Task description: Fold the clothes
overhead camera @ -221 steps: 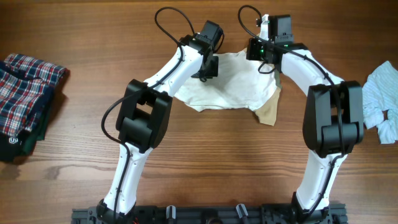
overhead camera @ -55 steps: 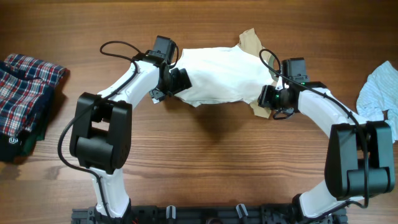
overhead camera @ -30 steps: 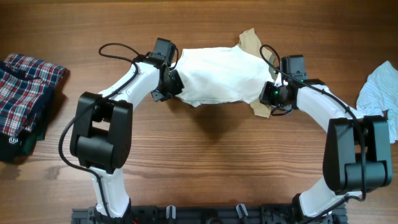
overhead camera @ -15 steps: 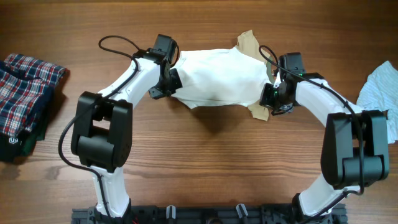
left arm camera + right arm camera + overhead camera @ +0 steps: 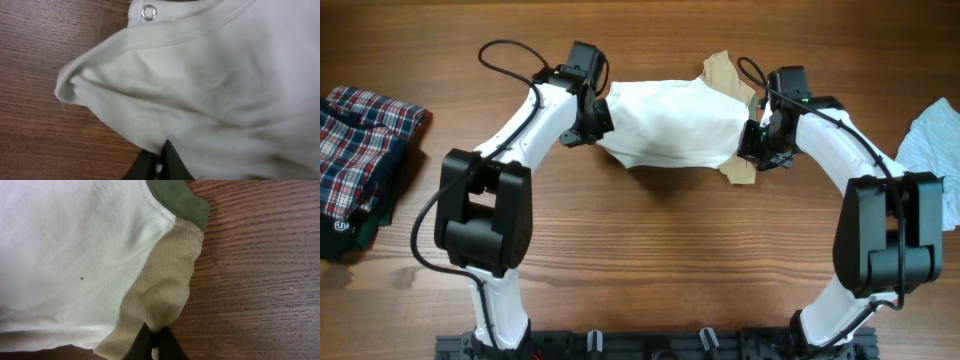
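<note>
Sideways across the tabletop (image 5: pixel 650 250) lies one cream-white shirt (image 5: pixel 670 125), its long axis running left to right, with tan-khaki patches (image 5: pixel 724 72) at its right end. It spans the gap between two end effectors. The left end effector (image 5: pixel 594 122) is clenched on the shirt's cream left edge, and the right end effector (image 5: pixel 758 150) is clenched on a tan patch. One pale blue striped garment (image 5: pixel 932 160) sits far right and one plaid heap (image 5: pixel 365 150) far left, both well apart from the shirt.

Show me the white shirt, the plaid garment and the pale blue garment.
white shirt (image 5: pixel 670 125): overhead view, middle of its cream body.
plaid garment (image 5: pixel 365 140): overhead view, its checked top fold.
pale blue garment (image 5: pixel 930 160): overhead view, its crumpled middle.
</note>
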Motion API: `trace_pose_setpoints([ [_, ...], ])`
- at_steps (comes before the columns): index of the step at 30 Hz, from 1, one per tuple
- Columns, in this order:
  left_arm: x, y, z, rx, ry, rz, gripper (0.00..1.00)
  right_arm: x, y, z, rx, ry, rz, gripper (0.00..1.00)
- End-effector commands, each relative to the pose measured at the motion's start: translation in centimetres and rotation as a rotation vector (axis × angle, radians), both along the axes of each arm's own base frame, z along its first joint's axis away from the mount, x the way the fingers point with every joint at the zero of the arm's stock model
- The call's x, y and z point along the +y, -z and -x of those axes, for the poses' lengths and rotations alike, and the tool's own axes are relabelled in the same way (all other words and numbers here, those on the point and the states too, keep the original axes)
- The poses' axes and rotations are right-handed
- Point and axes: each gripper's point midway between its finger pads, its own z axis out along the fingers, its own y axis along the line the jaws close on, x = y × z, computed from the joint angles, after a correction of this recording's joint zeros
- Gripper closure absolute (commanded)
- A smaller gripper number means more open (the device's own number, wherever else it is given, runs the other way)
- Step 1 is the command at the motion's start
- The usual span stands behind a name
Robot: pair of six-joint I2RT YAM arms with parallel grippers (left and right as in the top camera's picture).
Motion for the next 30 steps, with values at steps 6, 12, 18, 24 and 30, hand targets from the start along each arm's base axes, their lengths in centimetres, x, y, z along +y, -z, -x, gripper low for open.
trace_pose_setpoints([
  [6, 0.0, -0.5, -1.2, -0.039, 0.036, -0.037, 0.96, 0.5, -2.1, -1.2, 0.007, 0.028, -0.029, 0.96],
  [12, -0.4, -0.9, -2.5, -0.096, 0.057, -0.027, 0.96, -0.8, -3.2, -2.5, -0.026, 0.084, -0.036, 0.96],
  [18, -0.3, -1.2, -3.4, -0.136, 0.054, -0.038, 0.96, -0.8, -3.4, -3.8, -0.074, 0.094, -0.042, 0.96],
  [24, -0.7, -1.3, -3.7, -0.155, 0.077, -0.037, 0.96, -0.5, -0.5, -4.5, -0.042, 0.105, -0.061, 0.96],
  [30, -2.9, -1.8, -4.3, -0.211, 0.120, -0.024, 0.96, -0.4, -1.0, -6.6, -0.124, 0.143, -0.079, 0.96],
])
